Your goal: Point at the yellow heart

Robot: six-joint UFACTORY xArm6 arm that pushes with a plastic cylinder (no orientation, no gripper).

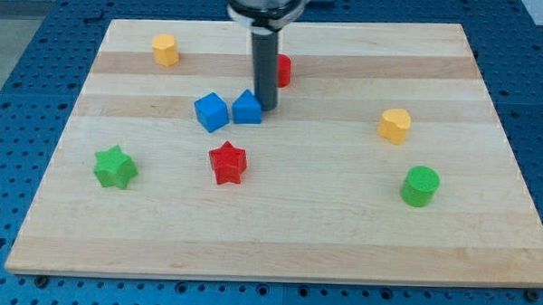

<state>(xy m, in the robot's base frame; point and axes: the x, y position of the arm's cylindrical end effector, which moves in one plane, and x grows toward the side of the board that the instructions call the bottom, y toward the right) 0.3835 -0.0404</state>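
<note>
my tip (268, 108) is resting at the board's (277, 252) upper middle, touching or just beside the right-hand blue block (248, 108), with the blue cube (211, 111) at that block's left. a red block (282, 70) is sitting partly hidden behind the rod. the yellow heart (395, 125) is lying well apart, toward the view's right, with bare wood around it. there are no jaws on this rod, so nothing is being clasped or released. judging by its look, the heart is appearing small, rigid and light, likely sliding easily on smooth wood; pointing is calling for no hold, only stopping just short of its near side. other items noted: yellow block (165, 50), red star (227, 162), green star (114, 167), green cylinder (421, 186).
</note>
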